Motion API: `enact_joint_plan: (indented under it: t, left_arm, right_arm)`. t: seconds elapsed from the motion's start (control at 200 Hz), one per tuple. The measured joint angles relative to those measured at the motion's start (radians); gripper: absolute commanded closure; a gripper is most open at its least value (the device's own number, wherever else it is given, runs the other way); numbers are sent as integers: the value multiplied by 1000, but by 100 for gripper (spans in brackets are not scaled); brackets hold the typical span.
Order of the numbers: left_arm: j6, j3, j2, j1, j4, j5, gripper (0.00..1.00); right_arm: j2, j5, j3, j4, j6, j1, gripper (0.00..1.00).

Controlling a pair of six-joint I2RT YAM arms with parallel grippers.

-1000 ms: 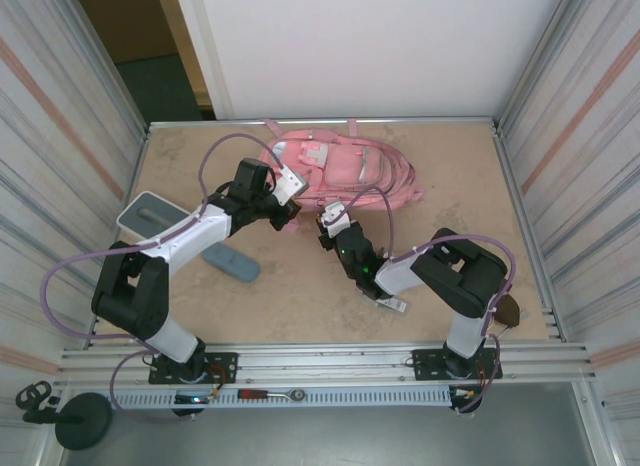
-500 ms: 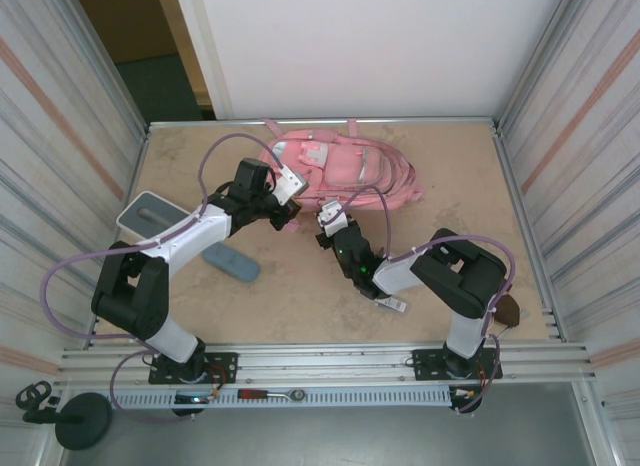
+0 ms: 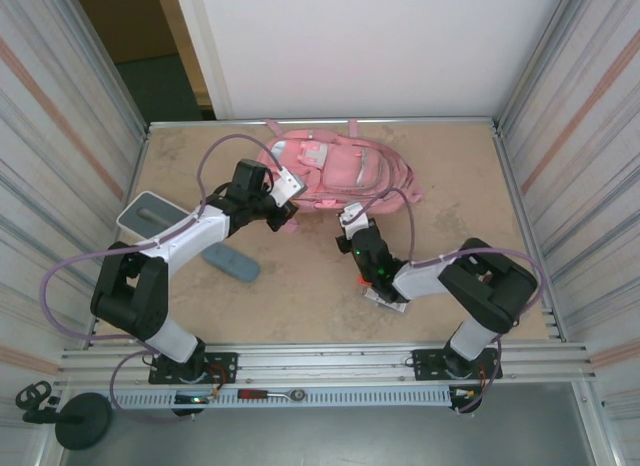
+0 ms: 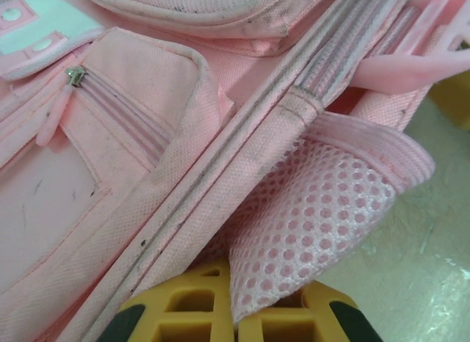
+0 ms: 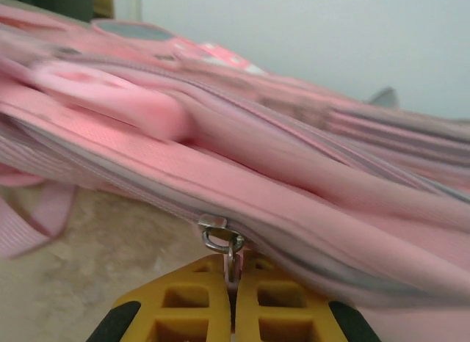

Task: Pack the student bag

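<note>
The student bag [image 3: 345, 171], a pink backpack, lies flat at the back of the table. My left gripper [image 3: 287, 208] is at the bag's left near corner, shut on the edge of its pink mesh side pocket [image 4: 323, 202], which is pinched between the yellow fingers [image 4: 183, 313]. My right gripper [image 3: 350, 216] is at the bag's near edge, and its yellow jaws are shut on the metal zipper pull [image 5: 226, 246] of a zip that runs along the bag's side [image 5: 308, 210]. A zipped front pocket [image 4: 110, 136] and the white patch [image 4: 33, 23] show in the left wrist view.
A grey case [image 3: 150, 214] sits at the table's left edge. A blue-grey oblong object [image 3: 230, 263] lies beside the left arm. A white tag [image 3: 386, 298] lies under the right forearm. Corrugated metal walls close in both sides.
The right gripper has closed onto the zipper pull and shifted right along the bag's near edge, its elbow swinging right. The left gripper has kept its hold without moving.
</note>
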Motion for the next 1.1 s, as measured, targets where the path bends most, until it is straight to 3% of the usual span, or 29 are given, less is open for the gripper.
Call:
enact_joint_plan:
  t: [0.225, 0.456, 0.506, 0.606, 0.751, 0.882, 1.102]
  left_arm:
    - [36, -36, -10, 32, 41, -43, 100]
    - [71, -54, -10, 56, 63, -81, 100]
    - [81, -59, -10, 58, 63, -83, 91]
    - [117, -75, -11, 56, 62, -95, 65]
    - [207, -130, -58, -6, 69, -165, 45]
    - [309, -156, -100, -143, 119, -211, 36]
    - [410, -146, -54, -311, 226, -255, 35]
  right_arm:
    - [-177, -43, -67, -240, 135, -104, 100]
    - [-274, -214, -78, -411, 225, -174, 100]
    - [-274, -258, -69, -442, 237, -179, 100]
    - [-274, -334, -37, -505, 248, -186, 100]
    - [-274, -426, 11, -587, 271, -194, 100]
    - [-275, -502, 31, -630, 298, -199, 100]
    - [-278, -585, 31, -642, 338, -200, 100]
